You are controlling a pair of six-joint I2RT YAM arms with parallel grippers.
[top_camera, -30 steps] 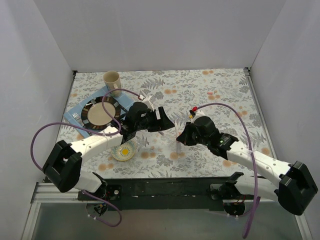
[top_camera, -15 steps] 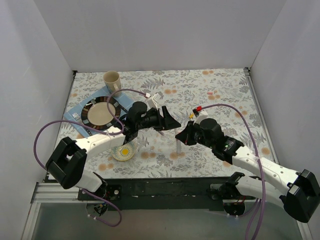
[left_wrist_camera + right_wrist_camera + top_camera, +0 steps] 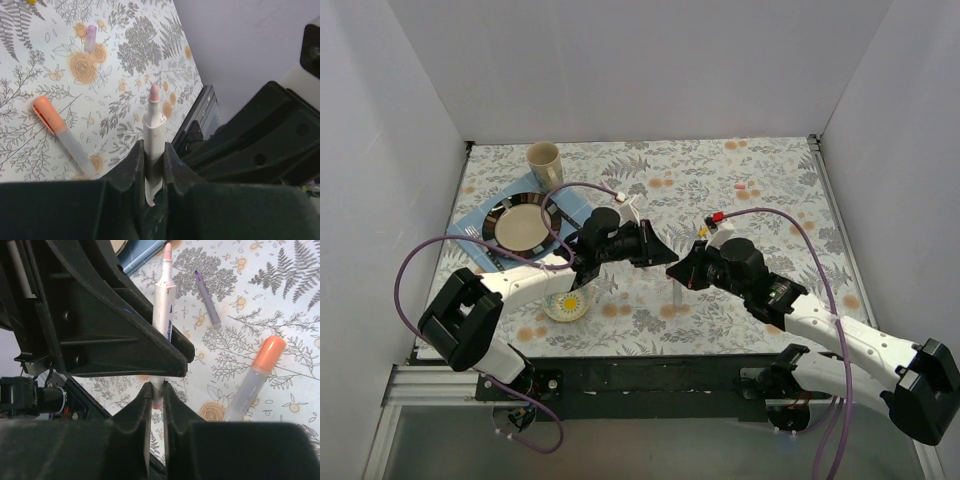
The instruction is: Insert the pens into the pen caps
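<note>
Top external: mid-table, left claw (image 3: 660,252) gripping pink pen (image 3: 154,135) faces right claw (image 3: 673,270).

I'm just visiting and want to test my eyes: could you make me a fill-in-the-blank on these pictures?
The left gripper is shut on a white-barrelled marker pen whose bare tip is ____.
The pale-barrelled pen lying on the floral tablecloth wears an ____ cap.
The thinner pen lying nearby is ____.
The dark-rimmed round plate rests on a ____ mat.
Missing: pink; orange; purple; blue.
</note>
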